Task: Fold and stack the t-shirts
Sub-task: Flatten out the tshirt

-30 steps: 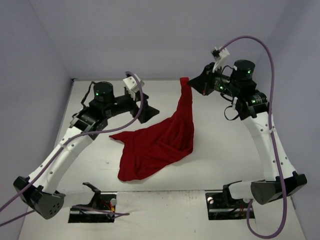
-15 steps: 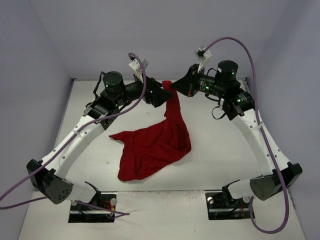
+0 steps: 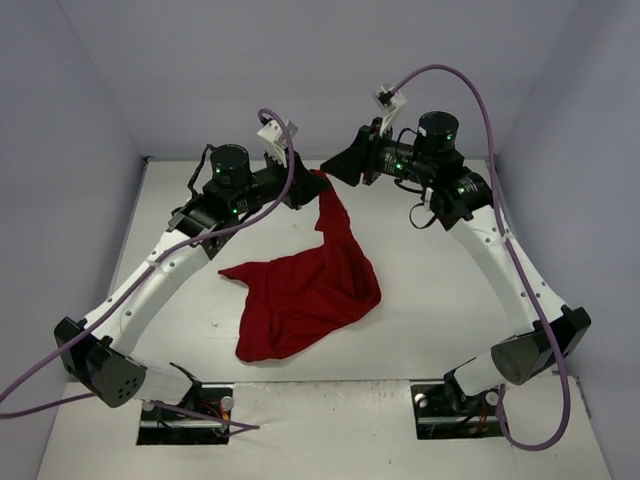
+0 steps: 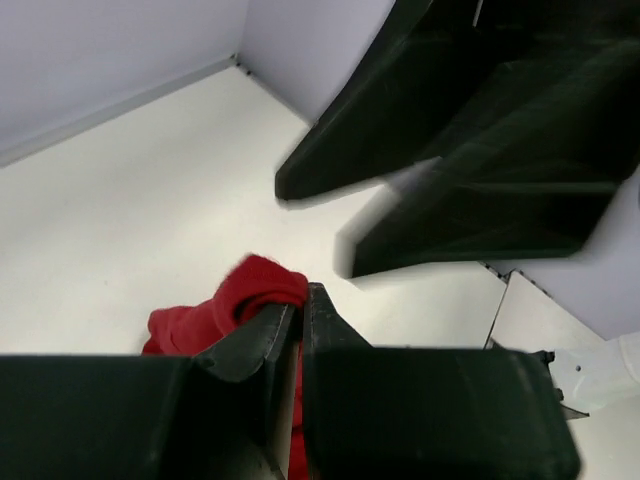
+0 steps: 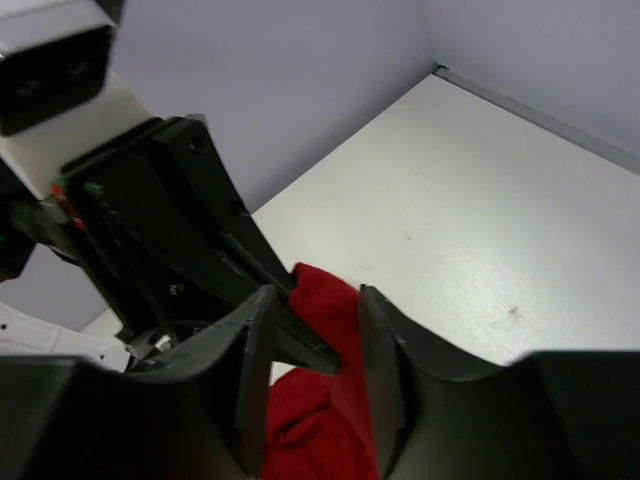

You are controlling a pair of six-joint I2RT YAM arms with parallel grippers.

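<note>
T-shirt point(image 3: 310, 290): was plain dark red all over.
Table point(image 3: 440, 290): was off-white and unpatterned.
Walls point(image 3: 300, 60): were a flat pale lilac.
Left arm point(image 3: 150, 285): had white links and black joints.
Right arm point(image 3: 510, 265): showed the same white links and black joints.
Left gripper point(image 3: 312, 183): was matte black.
Right gripper point(image 3: 338, 170): was matte black.
Cables point(image 3: 432, 68): were purple.
Indicator lights point(image 3: 437, 131): glowed green.
Camera mounts point(image 3: 275, 133): were white.

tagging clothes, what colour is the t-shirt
Plain dark red t-shirt, no print; best in the top external view.
</note>
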